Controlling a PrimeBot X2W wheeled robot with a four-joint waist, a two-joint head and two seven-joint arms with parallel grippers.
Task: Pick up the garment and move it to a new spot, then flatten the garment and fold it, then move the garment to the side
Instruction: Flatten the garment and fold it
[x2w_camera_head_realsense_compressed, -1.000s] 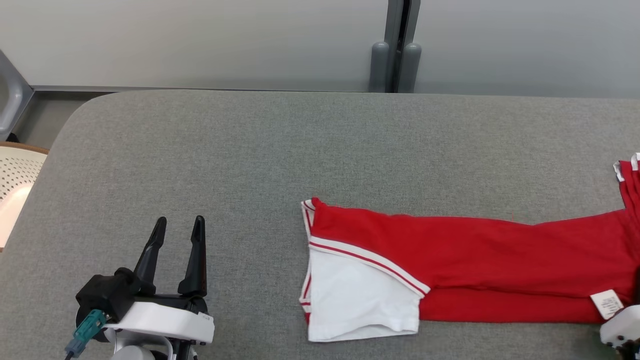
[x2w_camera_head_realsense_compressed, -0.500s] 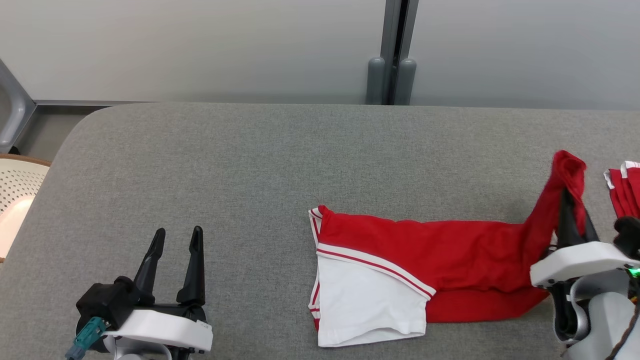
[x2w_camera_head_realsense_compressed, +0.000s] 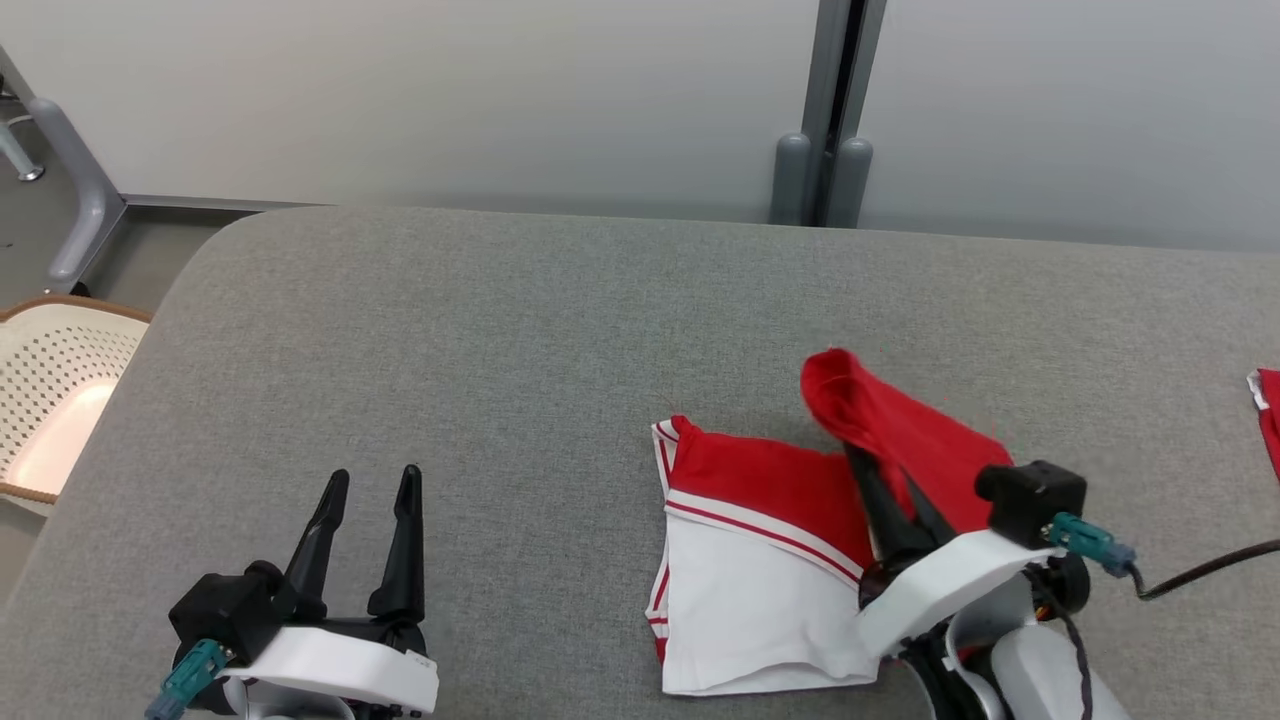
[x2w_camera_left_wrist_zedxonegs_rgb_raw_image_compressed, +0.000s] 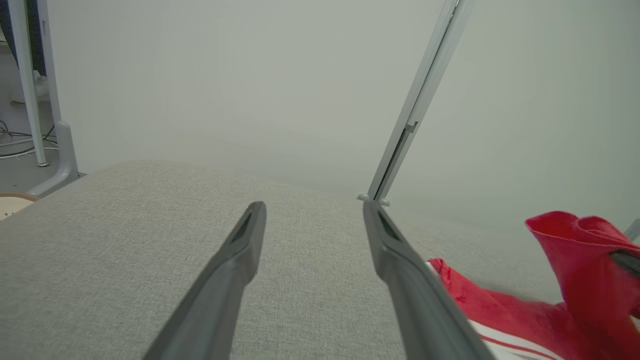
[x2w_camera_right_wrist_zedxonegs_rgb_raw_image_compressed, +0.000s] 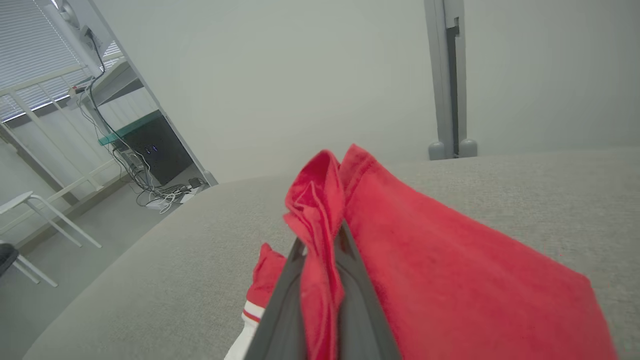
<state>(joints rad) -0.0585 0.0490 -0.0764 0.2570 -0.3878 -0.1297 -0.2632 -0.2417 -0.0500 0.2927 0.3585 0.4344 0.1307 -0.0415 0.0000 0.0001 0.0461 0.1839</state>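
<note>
The garment (x2w_camera_head_realsense_compressed: 760, 475) is red with a white panel and red-white stripes, lying on the grey padded table (x2w_camera_head_realsense_compressed: 480, 330) right of centre. My right gripper (x2w_camera_head_realsense_compressed: 868, 470) is shut on its red end, which is lifted off the table and draped back over the flat part. In the right wrist view the red cloth (x2w_camera_right_wrist_zedxonegs_rgb_raw_image_compressed: 450, 260) bunches between and over the right gripper (x2w_camera_right_wrist_zedxonegs_rgb_raw_image_compressed: 322, 242). My left gripper (x2w_camera_head_realsense_compressed: 373, 478) stands open at the lower left, well apart from the garment. Between the open fingers of the left gripper (x2w_camera_left_wrist_zedxonegs_rgb_raw_image_compressed: 314, 207) there is bare table, with the garment (x2w_camera_left_wrist_zedxonegs_rgb_raw_image_compressed: 575, 260) at the right.
A white perforated basket (x2w_camera_head_realsense_compressed: 50, 390) stands off the table's left edge. A grey post (x2w_camera_head_realsense_compressed: 825, 170) rises behind the far edge. Another red cloth (x2w_camera_head_realsense_compressed: 1268, 410) peeks in at the right edge. A desk with cables (x2w_camera_right_wrist_zedxonegs_rgb_raw_image_compressed: 145, 155) stands beyond the table.
My right gripper has taken the garment's red end, lifted it and carried it left over the rest, so the garment lies much shorter. The head camera has shifted. The left gripper stays put.
</note>
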